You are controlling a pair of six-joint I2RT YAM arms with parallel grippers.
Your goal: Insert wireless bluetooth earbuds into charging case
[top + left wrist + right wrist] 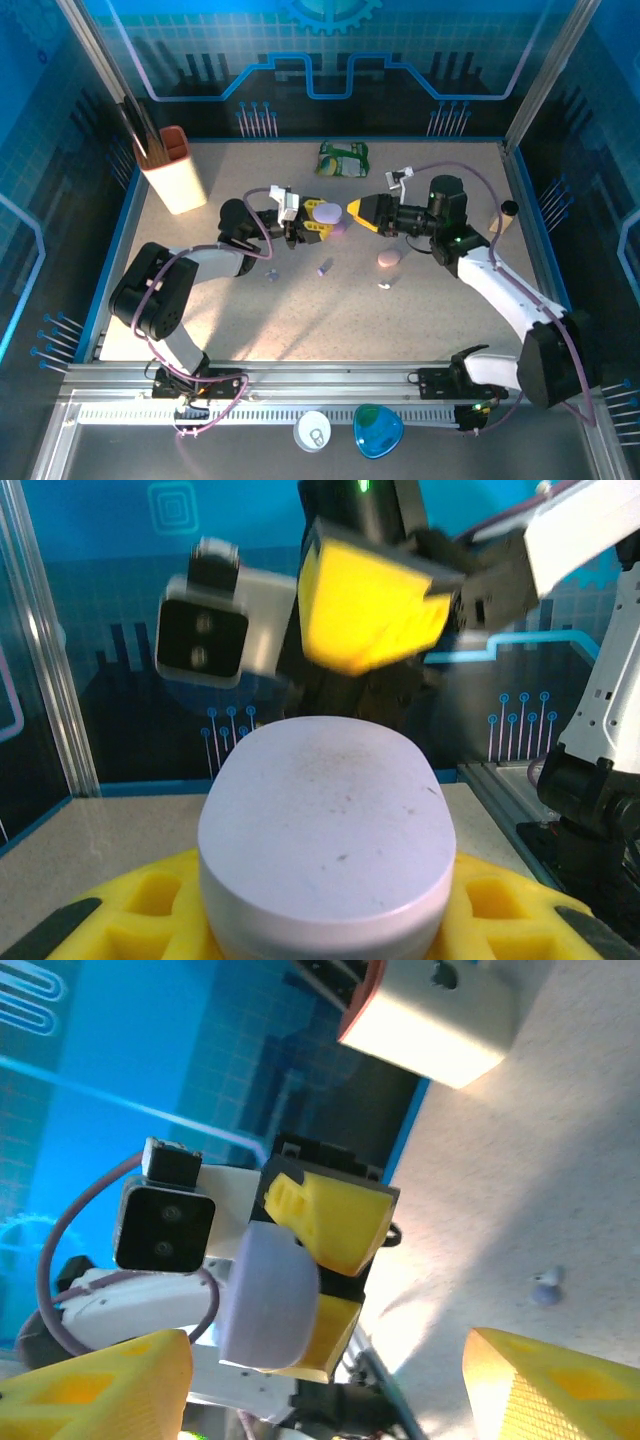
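**Earbuds loose on the counter, lilac case clamped in the left jaws**

Three tiny earbuds lie bare on the counter (300,325), each apart from the others. All are on the near side of the lilac case (336,222), toward the arm bases. A lilac bud (324,267) sits just nearer than the case. A greyish bud (273,277) lies nearer and off to its left, and a white bud (384,286) nearer and off to its right.

The left jaws are closed on the lilac case, their yellow pads pressing its two sides. Its smooth, rounded top faces the left wrist camera, and its lid looks shut.

The right jaws stand wide open with nothing in their grasp. Their yellow fingers (100,1385) are spread far apart, aimed at the lilac case from its right and close to it. From above I can see that they do not touch it.

A pink case (388,259) rests on the counter to the right of the lilac case and nearer, between it and the white bud. A green packet (343,158) lies beyond the lilac case. A white tub (172,175) with an orange rim stands well off to its left.
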